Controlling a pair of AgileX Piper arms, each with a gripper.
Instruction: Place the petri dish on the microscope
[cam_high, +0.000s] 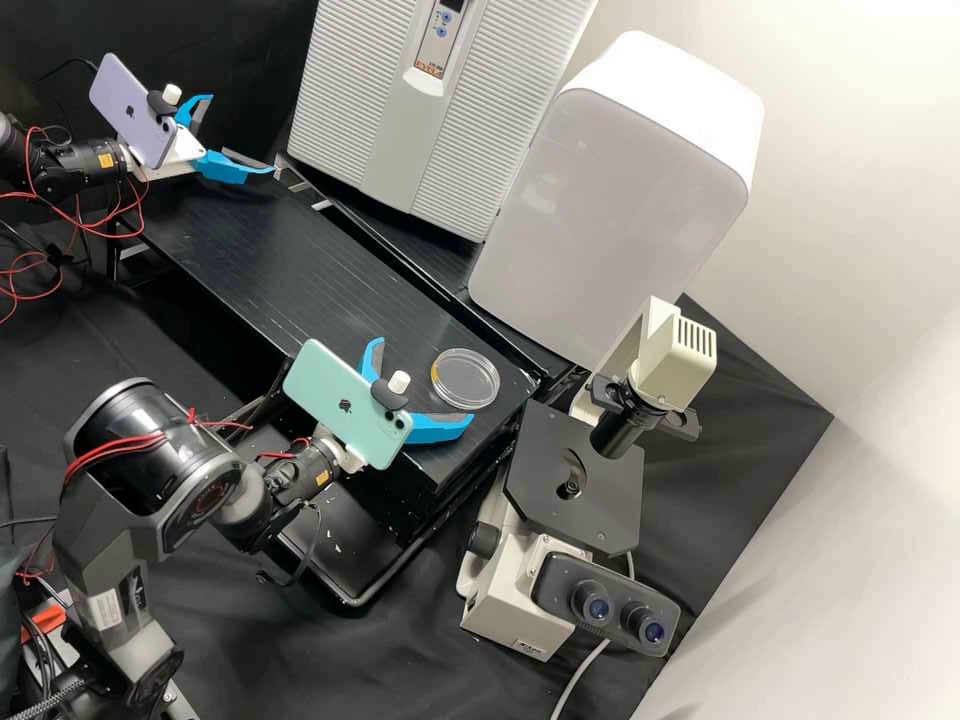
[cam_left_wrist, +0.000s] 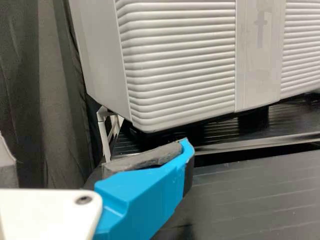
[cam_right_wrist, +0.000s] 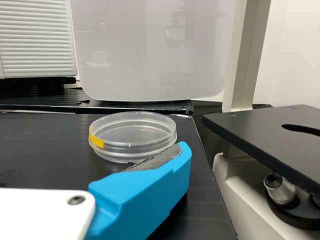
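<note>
And there's the petri dish (cam_high: 465, 378), flat on the counter (cam_high: 250, 240) near its end, the right fingers (cam_high: 438, 428) spread wide beside it, nothing gripped! The left fingers (cam_high: 225, 167) are wide too, well away. Danger here: squeeze off-centre and that smooth dish could skid over the edge; carry it too low, and it might clip the microscope (cam_high: 505, 600).

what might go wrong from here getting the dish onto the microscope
The petri dish lies near the bench's edge, so a nudge from the open right gripper might push it off. The black cylinder hangs over the stage and could get bumped.
</note>
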